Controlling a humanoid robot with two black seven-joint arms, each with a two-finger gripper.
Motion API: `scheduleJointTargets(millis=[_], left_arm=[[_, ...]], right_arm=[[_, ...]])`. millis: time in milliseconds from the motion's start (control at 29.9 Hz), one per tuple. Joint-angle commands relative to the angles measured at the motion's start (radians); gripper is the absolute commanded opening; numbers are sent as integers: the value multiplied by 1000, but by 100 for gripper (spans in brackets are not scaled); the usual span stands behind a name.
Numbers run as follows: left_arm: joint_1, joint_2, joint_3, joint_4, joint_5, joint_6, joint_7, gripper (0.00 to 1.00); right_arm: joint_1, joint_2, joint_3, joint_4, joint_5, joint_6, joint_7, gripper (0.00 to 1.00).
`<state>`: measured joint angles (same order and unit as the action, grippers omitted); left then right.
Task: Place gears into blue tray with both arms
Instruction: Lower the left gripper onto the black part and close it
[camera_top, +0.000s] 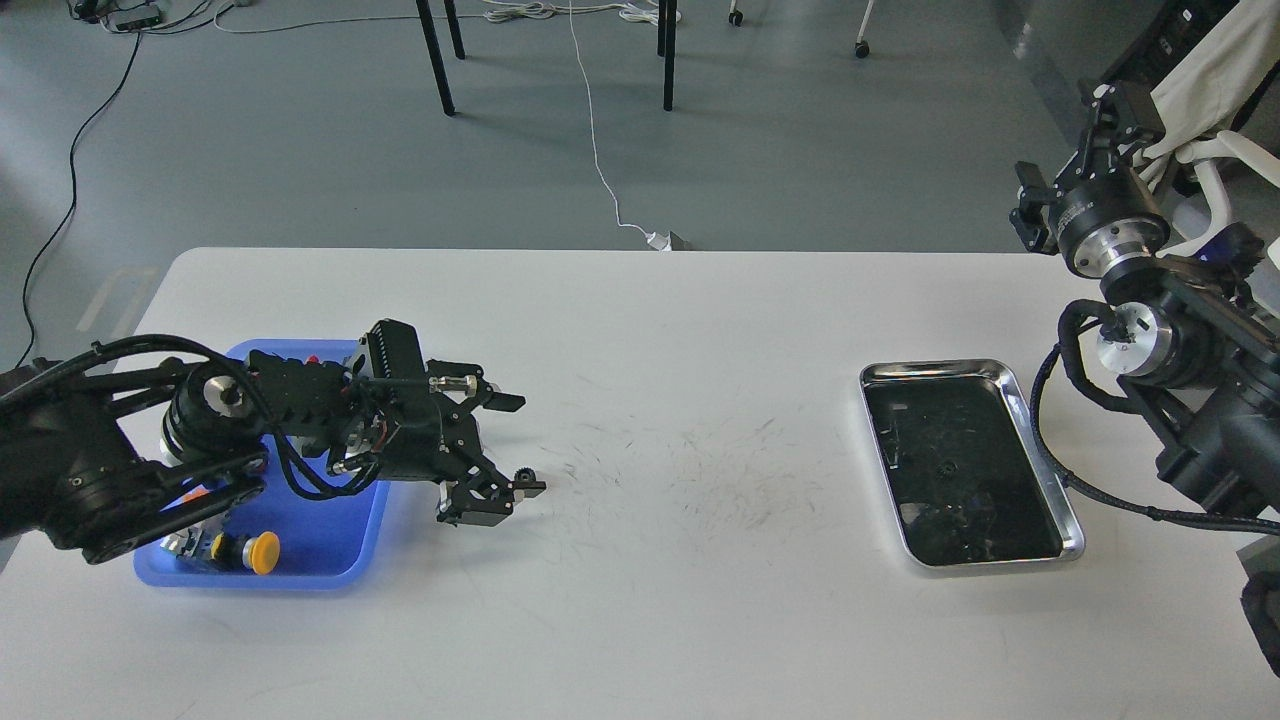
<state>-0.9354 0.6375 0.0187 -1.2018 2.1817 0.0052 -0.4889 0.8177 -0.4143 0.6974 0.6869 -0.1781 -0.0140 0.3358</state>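
The left gripper (510, 440), fingers apart, is hovering just right of the blue tray (350, 545) near the table's (640, 620) left edge, a gear (522, 476) seemingly at its lower fingertip (grip unclear); it is risking a drop outside the rim. The right gripper (1030, 215) is waiting beyond the right edge, fingers wide apart. The middle is lying open.

A white table (640, 620) fills the lower two thirds of the frame, its far edge running straight across the middle and its far left corner rounded. Fine dark scuff marks (700, 470) streak its centre. At lower left a blue tray (330, 545) sits flat on it, with a yellow-capped push-button switch (250, 552) lying in the tray's near part. At right of centre lies a shiny silver metal tray (1040, 440), well apart from the blue one, its dark bottom mirroring the surroundings.
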Motion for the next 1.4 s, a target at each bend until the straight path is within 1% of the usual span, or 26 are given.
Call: scheduleJointTargets(millis=[0, 100, 134, 167, 201, 435, 501, 568, 669, 869, 1036, 1137, 1170, 1237, 1371], left_arm=[[-5, -42, 59, 80, 0, 87, 0, 92], [6, -111, 70, 195, 0, 195, 0, 91], [19, -120, 76, 226, 0, 225, 0, 87], [30, -122, 86, 244, 0, 243, 0, 84], [38, -125, 90, 255, 0, 254, 0, 84], [46, -122, 98, 254, 0, 257, 0, 83], [46, -122, 98, 246, 0, 259, 0, 80], [46, -116, 102, 246, 0, 259, 0, 80], [47, -117, 116, 248, 0, 259, 0, 75], [58, -113, 119, 248, 0, 260, 0, 72], [63, -117, 119, 248, 0, 282, 0, 68], [75, -117, 119, 248, 0, 285, 0, 62], [73, -117, 119, 248, 0, 285, 0, 61], [76, -117, 121, 249, 0, 285, 0, 53], [72, -124, 124, 261, 0, 283, 0, 52]], right_arm=[[0, -3, 1, 6, 2, -4, 2, 99], [0, -18, 1, 6, 2, -6, 2, 99], [0, -23, 1, 5, 2, -4, 2, 99], [0, -24, 1, 5, 2, -6, 2, 99], [-2, -27, 1, 5, 2, -6, 3, 99], [0, -29, -1, 5, 2, -6, 3, 99], [0, -27, -4, 5, 2, -7, 3, 99], [-2, -26, -6, 5, 0, -7, 5, 99], [-2, -24, -7, 5, 0, -7, 5, 99], [-2, -27, -10, 5, 0, -7, 5, 99], [-2, -24, -10, 3, -1, -7, 5, 99], [-2, -21, -10, 2, -1, -7, 6, 99], [-2, -20, -10, 2, -1, -7, 6, 99], [-2, -18, -10, 2, -1, -7, 6, 99], [-3, -18, -9, -3, 0, -7, 5, 99]])
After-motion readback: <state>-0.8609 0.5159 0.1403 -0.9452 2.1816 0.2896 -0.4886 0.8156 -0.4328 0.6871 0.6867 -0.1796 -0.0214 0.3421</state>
